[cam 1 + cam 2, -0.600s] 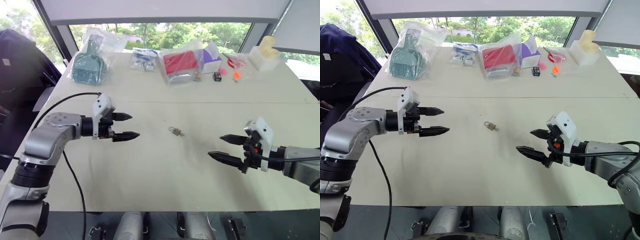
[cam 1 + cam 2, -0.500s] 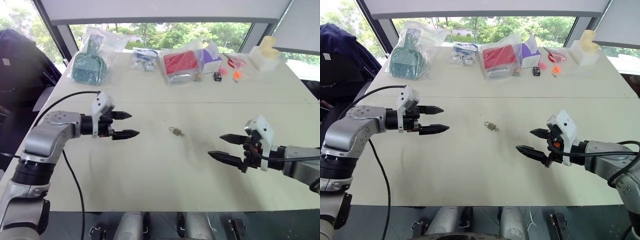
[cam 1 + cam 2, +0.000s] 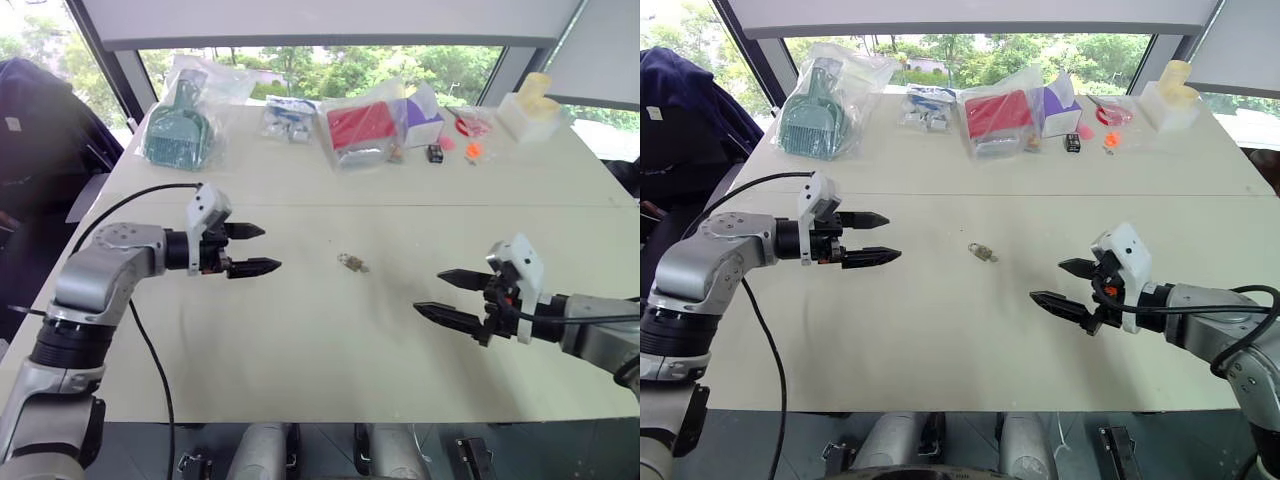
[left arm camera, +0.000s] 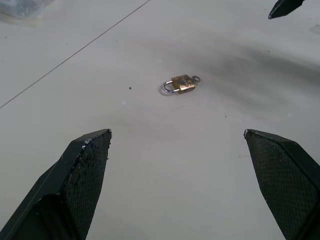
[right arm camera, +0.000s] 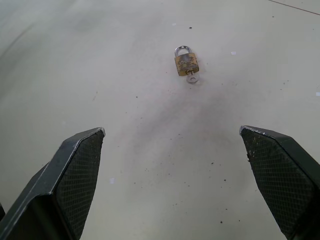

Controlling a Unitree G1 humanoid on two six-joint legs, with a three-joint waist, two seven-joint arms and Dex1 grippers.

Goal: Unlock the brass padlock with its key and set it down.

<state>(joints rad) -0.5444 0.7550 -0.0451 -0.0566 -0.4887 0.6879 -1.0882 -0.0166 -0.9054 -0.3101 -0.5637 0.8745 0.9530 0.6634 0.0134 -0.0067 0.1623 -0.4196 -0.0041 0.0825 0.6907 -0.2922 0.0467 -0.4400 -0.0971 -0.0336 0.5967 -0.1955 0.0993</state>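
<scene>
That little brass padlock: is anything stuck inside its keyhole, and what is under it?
A small silvery key sticks out of the brass padlock; its blade is hidden inside the body. Underneath lies the bare white table.

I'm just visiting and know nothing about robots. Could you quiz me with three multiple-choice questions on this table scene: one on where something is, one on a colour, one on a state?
1. Where does the brass padlock lie?
A. On the bare table between the two grippers
B. Inside a plastic bag at the far edge
C. Clamped in the left gripper

2. What colour is the padlock's body?
A. Red
B. Dull yellow-brass
C. Teal

3. How do the fingers of the left gripper and right gripper stand?
A. Both open, holding nothing
B. Both shut on the padlock
C. Left shut, right open

Answers: 1 A, it lies alone on the table, apart from both grippers. 2 B, the wrist views show a brass body with a silvery shackle. 3 A, wide gaps show between each pair of fingers.
</scene>
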